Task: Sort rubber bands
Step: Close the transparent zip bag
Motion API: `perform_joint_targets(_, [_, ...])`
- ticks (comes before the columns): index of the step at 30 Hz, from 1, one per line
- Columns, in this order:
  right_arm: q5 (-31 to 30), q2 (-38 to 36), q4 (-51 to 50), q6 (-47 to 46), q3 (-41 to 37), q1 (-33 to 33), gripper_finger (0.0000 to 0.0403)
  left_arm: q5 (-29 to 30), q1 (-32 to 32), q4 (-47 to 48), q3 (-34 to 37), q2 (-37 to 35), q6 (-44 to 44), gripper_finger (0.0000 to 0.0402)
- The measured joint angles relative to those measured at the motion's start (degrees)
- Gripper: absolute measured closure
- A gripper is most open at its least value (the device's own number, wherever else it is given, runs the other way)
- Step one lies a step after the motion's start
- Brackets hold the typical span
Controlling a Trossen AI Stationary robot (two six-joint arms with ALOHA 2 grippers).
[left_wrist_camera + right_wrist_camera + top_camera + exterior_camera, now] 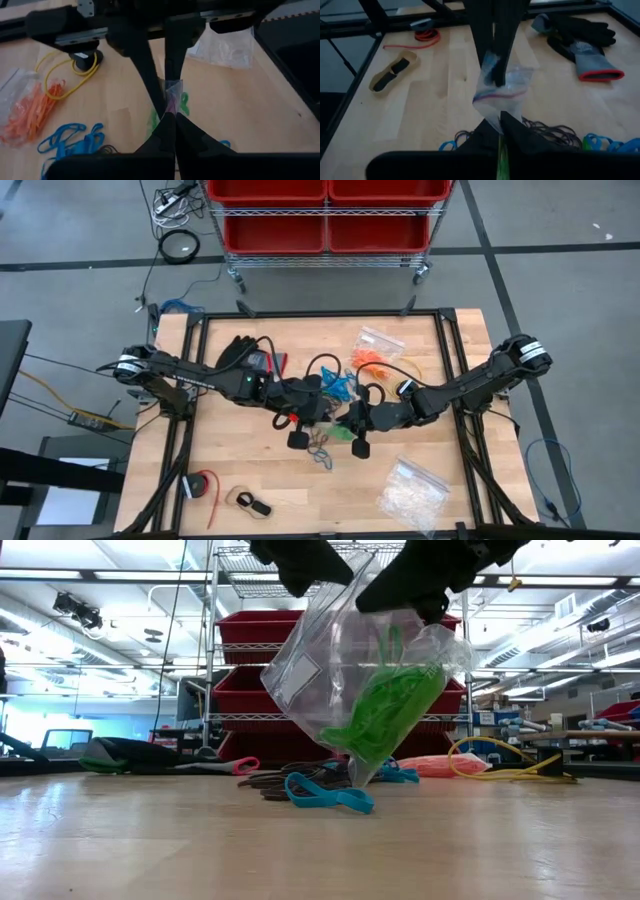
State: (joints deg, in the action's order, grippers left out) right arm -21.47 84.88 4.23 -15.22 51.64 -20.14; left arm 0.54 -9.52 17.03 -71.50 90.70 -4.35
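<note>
Wooden table (250,470): both grippers pinch raised bag (340,680) (green bands inside).

Wooden table (250,470): rubber bands (322,448), gloves (240,355), bags (412,492).

light: bright, even overhead | wrist views: soft (near fingers blurred)

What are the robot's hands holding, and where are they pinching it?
Both grippers, left and right, pinch the top edge of a clear bag holding green rubber bands, lifted above the table.
</note>
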Motion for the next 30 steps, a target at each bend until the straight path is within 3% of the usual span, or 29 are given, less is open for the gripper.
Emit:
perform_joint_targets(7, [0.5,0.0,-0.6,0.3,0.0,-0.1,0.0403,0.0,0.0,1.7,0.0,0.0,3.5,0.0381])
perform_joint_targets(22, [2.2,-0.1,-0.9,-0.3,0.0,-0.4,0.0403,5.2,0.0,4.7,0.0,-2.8,1.7,0.0208])
perform_joint_targets(30, [3.3,-0.1,1.1,0.3,0.0,-0.5,0.0403,5.6,0.1,2.3,0.0,-2.3,-0.6,0.015])
